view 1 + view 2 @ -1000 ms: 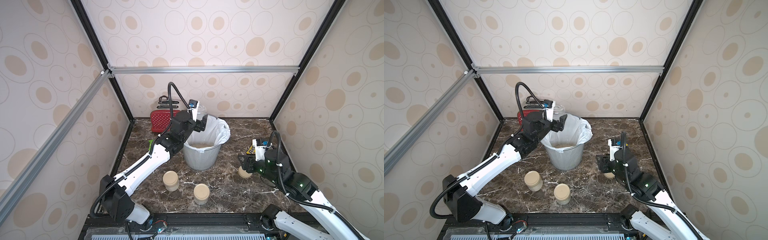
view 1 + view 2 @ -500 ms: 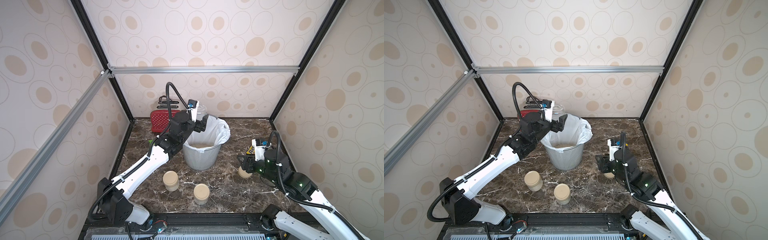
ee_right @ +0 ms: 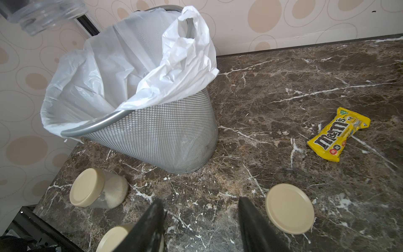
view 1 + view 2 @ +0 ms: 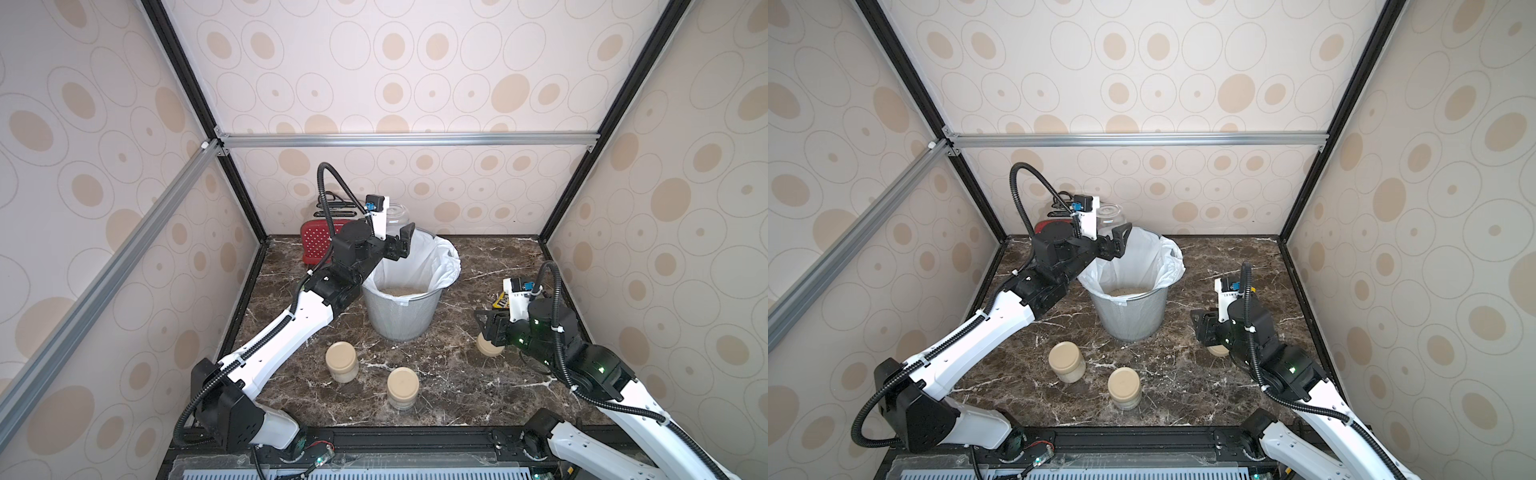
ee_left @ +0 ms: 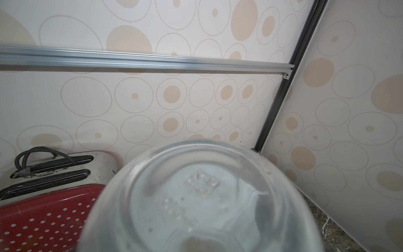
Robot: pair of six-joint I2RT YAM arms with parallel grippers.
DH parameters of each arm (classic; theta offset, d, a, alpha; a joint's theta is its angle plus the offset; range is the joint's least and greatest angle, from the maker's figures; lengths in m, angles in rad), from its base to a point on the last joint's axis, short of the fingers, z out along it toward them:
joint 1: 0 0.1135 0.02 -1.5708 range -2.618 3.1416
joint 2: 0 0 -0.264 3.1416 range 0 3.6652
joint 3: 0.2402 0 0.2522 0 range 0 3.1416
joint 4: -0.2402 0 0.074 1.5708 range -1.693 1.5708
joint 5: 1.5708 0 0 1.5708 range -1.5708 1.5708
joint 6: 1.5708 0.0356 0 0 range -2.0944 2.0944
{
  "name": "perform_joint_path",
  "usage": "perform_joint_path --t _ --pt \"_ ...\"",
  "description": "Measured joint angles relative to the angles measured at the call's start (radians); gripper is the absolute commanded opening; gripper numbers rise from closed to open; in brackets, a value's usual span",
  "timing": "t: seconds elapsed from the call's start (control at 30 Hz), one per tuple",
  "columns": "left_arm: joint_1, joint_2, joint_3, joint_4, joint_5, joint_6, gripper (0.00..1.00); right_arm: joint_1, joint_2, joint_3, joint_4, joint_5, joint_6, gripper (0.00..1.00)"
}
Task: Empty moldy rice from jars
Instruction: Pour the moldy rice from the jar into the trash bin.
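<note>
One jar of three is at the pour step. The left gripper is clenched on the upturned jar, which is lidless and tipped mouth-down over the far rim of the mesh bin. Its glass looks clear, so I judge this pour about done. Moldy rice lies as a pale layer low in the white liner.

The left lidded jar and the front lidded jar stand apart in front of the bin, unopened. The right gripper is released, jaws apart over bare marble, with the loose lid just beside it.

Next move, as a judgement: park the empty jar, then grip a full one and unscrew its lid.

Open marble lies between the bin and the jars. The red toaster and the back wall crowd the left arm. The candy packet lies well right of the bin. The front jar sits near the table's front edge.
</note>
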Motion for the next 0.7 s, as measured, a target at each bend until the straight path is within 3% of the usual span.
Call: perform_joint_path --t 0.2,0.7 --pt "0.026 -0.008 -0.018 0.02 0.031 -0.061 0.47 0.0 0.024 0.0 0.0 -0.006 0.0 0.57" --pt "0.029 -0.008 -0.037 0.023 0.042 -0.078 0.47 0.0 0.01 0.0 0.0 -0.003 0.0 0.57"
